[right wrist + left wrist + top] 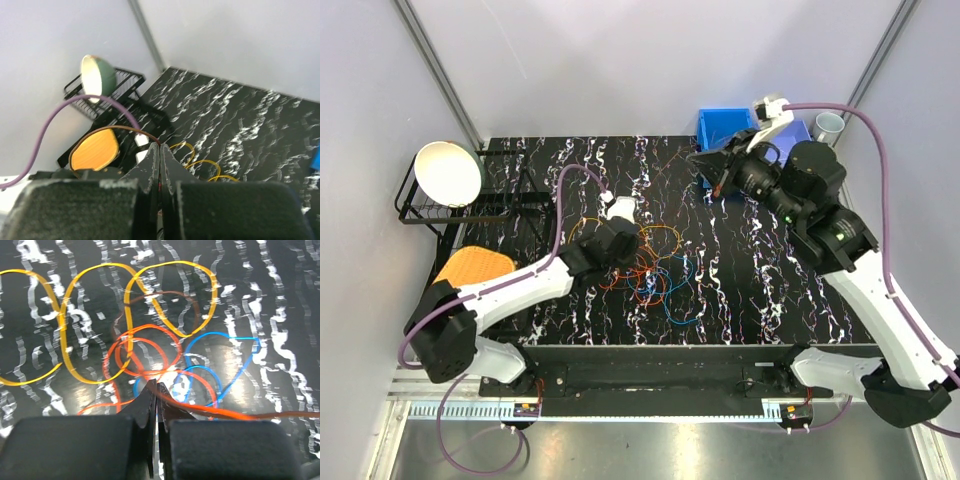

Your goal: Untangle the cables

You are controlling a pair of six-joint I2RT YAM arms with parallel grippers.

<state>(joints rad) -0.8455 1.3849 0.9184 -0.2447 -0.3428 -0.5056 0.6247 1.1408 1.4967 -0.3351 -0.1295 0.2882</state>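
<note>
Pull-apart step, by the look of it; left gripper clamped on red cable in the cables tangled on the table; right gripper closed, seemingly pinching dark red cable, raised near blue bin; next needs a slow separating pull; yellow cable and blue cable loops cross it and may snag.

Table: black top with white marble veining. Near its middle we note the cables lying in one loose tangle. From the left wrist view we log wide loops of yellow cable, smaller rings of orange-red cable crossing them, the blue cable to the right, and a faint dark red cable arching over. Far-left corner: black wire rack. Left edge: orange dish. Far-right corner: blue bin.
</note>
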